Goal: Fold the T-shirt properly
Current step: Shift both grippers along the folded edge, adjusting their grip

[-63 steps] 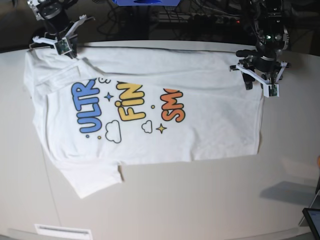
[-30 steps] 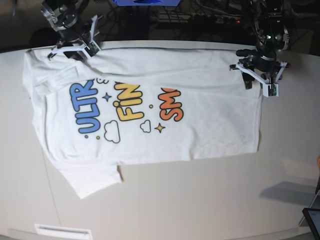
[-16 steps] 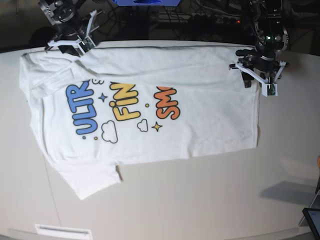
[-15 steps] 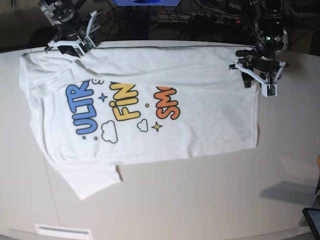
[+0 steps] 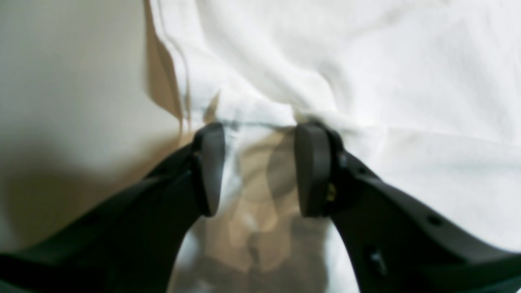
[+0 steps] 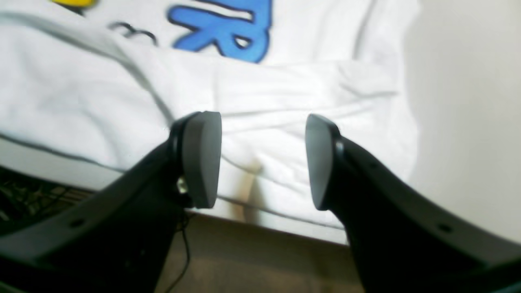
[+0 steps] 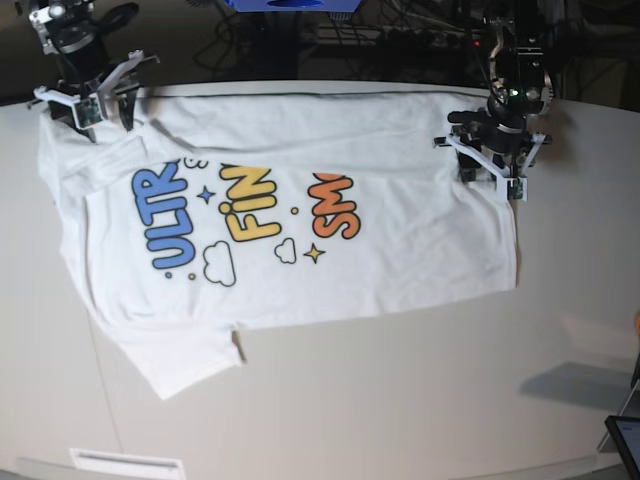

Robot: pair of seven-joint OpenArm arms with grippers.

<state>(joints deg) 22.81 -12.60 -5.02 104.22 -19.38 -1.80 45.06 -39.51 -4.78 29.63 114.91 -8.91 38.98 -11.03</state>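
Lying flat: T-shirt point(image 7: 300, 210) | left tool point(image 5: 260, 167) apart, on hem | right tool point(image 6: 262, 158) apart, above sleeve

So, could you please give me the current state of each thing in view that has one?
T-shirt: spread flat on the table, print side up, partly folded, far edge doubled over.
Left gripper: jaws apart, pads at the shirt's edge, cloth bunched at their tips.
Right gripper: jaws open, empty, above the sleeve area.

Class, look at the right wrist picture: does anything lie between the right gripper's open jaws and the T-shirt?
Nothing visible does. The right gripper hangs open directly over the T-shirt, with only bare white cloth in the gap.
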